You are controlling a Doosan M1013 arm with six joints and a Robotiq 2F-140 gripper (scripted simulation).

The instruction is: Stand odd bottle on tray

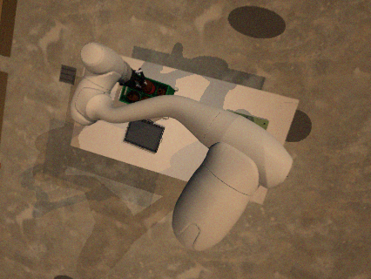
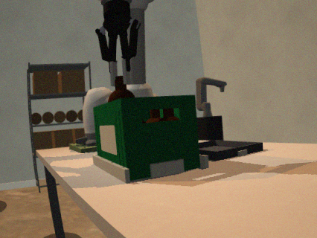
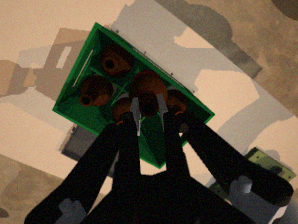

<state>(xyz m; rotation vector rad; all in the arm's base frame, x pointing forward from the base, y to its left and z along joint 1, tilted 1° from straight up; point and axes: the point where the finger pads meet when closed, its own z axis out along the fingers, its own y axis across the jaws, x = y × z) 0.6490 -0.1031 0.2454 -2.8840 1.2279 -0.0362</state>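
The table spreads out under the gripper, and directly beneath the gripper stands the green crate, with the dark tray off to one side of it and well apart from the fingertips. In the wrist view four brown bottles sit lower in the crate's cells, around and behind the fingers, while one bottle rises between them, its neck pinched by the narrow-set fingers, which are closed on it rather than on air. From the exterior view this bottle's shoulder shows above the crate's rim, so it seems partly lifted. It looks like glass: rigid, probably smooth and slippery, fairly heavy for so slim a grip, and apt to swing or slide if tilted. The neck just below the mouth is the sensible place to hold, since the crate walls and neighbouring bottles shut off the body. The arm reaches long across the table, the wrist turned so the gripper points straight down over the crate.
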